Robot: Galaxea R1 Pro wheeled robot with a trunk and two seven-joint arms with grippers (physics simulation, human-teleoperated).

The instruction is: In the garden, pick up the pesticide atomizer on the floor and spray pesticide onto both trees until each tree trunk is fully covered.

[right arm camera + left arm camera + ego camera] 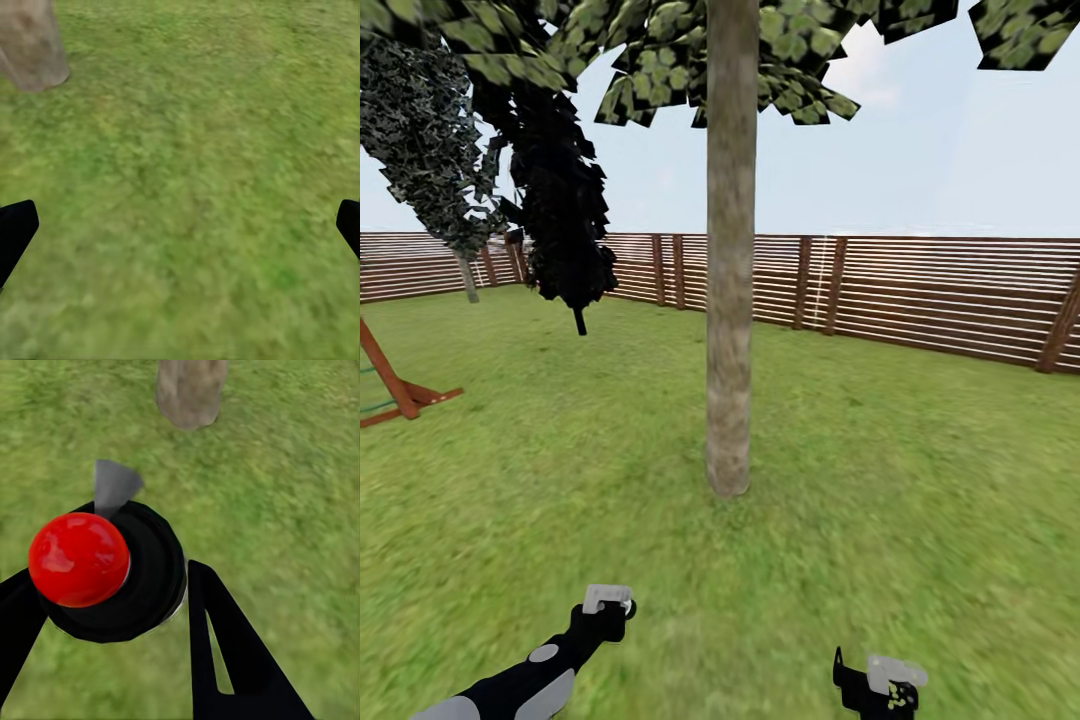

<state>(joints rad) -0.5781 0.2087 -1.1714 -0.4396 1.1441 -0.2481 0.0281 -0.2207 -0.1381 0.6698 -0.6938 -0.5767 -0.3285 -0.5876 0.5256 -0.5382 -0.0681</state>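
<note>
One tree stands straight ahead on the garden lawn, its grey-brown trunk rising to a leafy canopy. The pesticide atomizer, black with a red round top and a grey nozzle, sits between the fingers of my left gripper, which is shut on it. The nozzle points toward the trunk's base. In the head view the left gripper hovers low over the grass, short of the trunk and slightly left of it. My right gripper is open over bare grass, its fingers wide apart, with the trunk base ahead.
A brown slat fence rings the lawn behind the tree. Two dark narrow trees stand at the back left. A wooden frame pokes in at the left edge. Grass spreads all around the trunk.
</note>
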